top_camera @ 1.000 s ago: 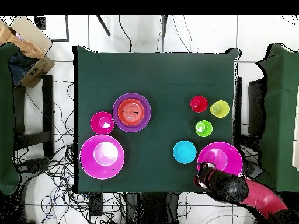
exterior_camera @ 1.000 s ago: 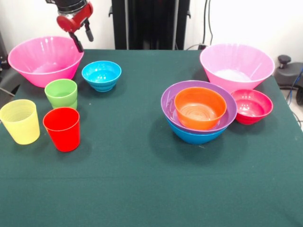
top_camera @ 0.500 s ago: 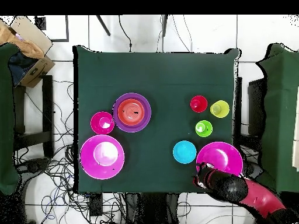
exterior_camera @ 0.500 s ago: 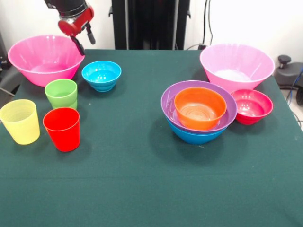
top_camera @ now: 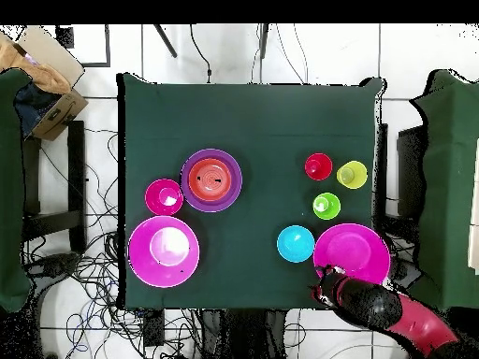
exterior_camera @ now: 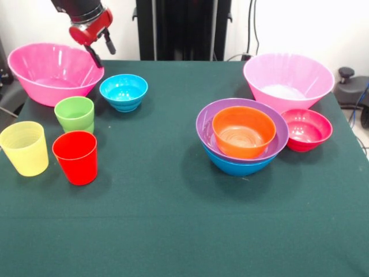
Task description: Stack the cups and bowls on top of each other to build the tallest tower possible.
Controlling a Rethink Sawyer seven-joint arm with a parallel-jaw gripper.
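My gripper [exterior_camera: 101, 51] is at the far left, open over the right rim of a large pink bowl [exterior_camera: 52, 72], which is tipped; one finger is inside the rim, one outside. In the overhead view the gripper [top_camera: 324, 279] is at that bowl's [top_camera: 351, 254] edge. The tower is an orange bowl [exterior_camera: 243, 131] in a purple bowl [exterior_camera: 242, 107] in a blue bowl [exterior_camera: 236, 167]. The second pink bowl [exterior_camera: 288, 81] and the crimson bowl [exterior_camera: 307, 128] stand beside it. The cyan bowl [exterior_camera: 123, 91] and the green [exterior_camera: 75, 113], yellow [exterior_camera: 24, 148] and red [exterior_camera: 75, 157] cups stand at the left.
The green table [exterior_camera: 173, 219] ends close behind the left pink bowl. The robot's black pedestal [exterior_camera: 183, 29] stands at the far middle. Cables and a cardboard box [top_camera: 42, 79] lie on the floor around the table.
The gripper has come down a little, and the left pink bowl has tipped, shifting slightly toward the cyan bowl. Everything else has stayed put.
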